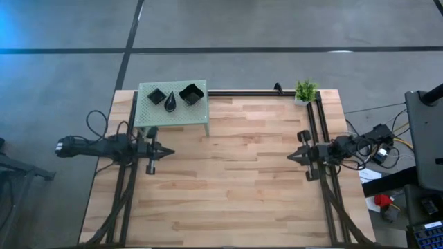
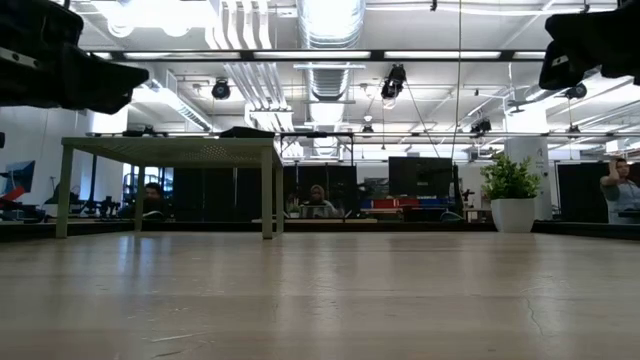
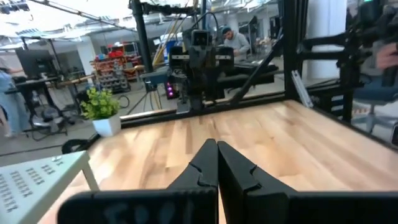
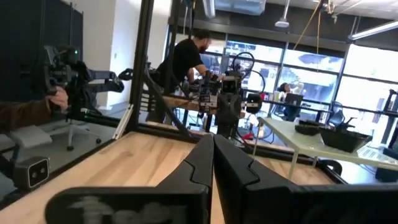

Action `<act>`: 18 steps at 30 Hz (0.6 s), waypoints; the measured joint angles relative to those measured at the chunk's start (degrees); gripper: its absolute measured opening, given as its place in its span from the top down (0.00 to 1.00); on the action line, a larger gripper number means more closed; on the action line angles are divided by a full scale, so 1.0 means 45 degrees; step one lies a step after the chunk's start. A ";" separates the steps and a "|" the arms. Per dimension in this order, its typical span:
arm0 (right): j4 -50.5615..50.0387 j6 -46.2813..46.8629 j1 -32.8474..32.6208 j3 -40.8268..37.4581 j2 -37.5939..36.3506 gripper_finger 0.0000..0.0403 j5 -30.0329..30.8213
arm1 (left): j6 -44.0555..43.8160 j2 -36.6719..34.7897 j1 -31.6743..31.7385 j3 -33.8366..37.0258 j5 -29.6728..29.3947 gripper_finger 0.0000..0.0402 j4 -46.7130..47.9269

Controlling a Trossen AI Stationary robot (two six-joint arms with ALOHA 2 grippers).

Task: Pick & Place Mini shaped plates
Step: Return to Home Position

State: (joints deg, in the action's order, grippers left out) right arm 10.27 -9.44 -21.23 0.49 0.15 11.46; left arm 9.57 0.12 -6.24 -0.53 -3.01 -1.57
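Three mini shaped plates, all black, rest on top of the green stand (image 1: 173,111) at the table's far left: a square one (image 1: 157,96), a teardrop one (image 1: 169,102) and a larger square one (image 1: 191,94). My left gripper (image 1: 170,151) is shut at the table's left edge, pointing level toward the right, just nearer than the stand. My right gripper (image 1: 290,158) is shut at the right edge, pointing level toward the left. Each holds nothing, as the wrist views show: left (image 3: 217,147), right (image 4: 213,140).
A small green potted plant (image 1: 305,90) stands at the table's far right corner. Black frame rails (image 1: 242,92) run along the far edge and both sides. The wooden tabletop (image 1: 228,180) lies bare between the arms. People sit and stand in the room beyond the table.
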 joint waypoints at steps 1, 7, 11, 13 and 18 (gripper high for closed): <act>-0.0048 -0.0001 0.0003 0.0000 0.0021 0.98 0.0000 | -0.0126 0.0000 0.0000 0.0004 -0.0003 1.00 0.0031; -0.0494 0.0026 0.0005 0.0005 0.0159 0.98 0.0566 | -0.1155 0.0000 -0.0005 0.0009 -0.0393 1.00 -0.0025; -0.0732 0.0771 0.0005 0.0005 0.0159 0.98 0.1761 | -0.1149 0.0024 0.0000 0.0009 -0.0498 1.00 -0.0032; -0.0738 0.1025 0.0005 0.0005 0.0160 0.98 0.1807 | -0.1158 0.0024 0.0000 0.0014 -0.0508 1.00 -0.0027; -0.0803 0.1009 0.0005 0.0005 0.0164 0.98 0.1802 | -0.1158 0.0024 0.0000 0.0018 -0.0547 1.00 -0.0022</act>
State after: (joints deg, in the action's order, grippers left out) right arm 6.66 -4.90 -21.21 0.51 0.89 19.57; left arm 4.36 0.23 -6.24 -0.45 -5.48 -1.67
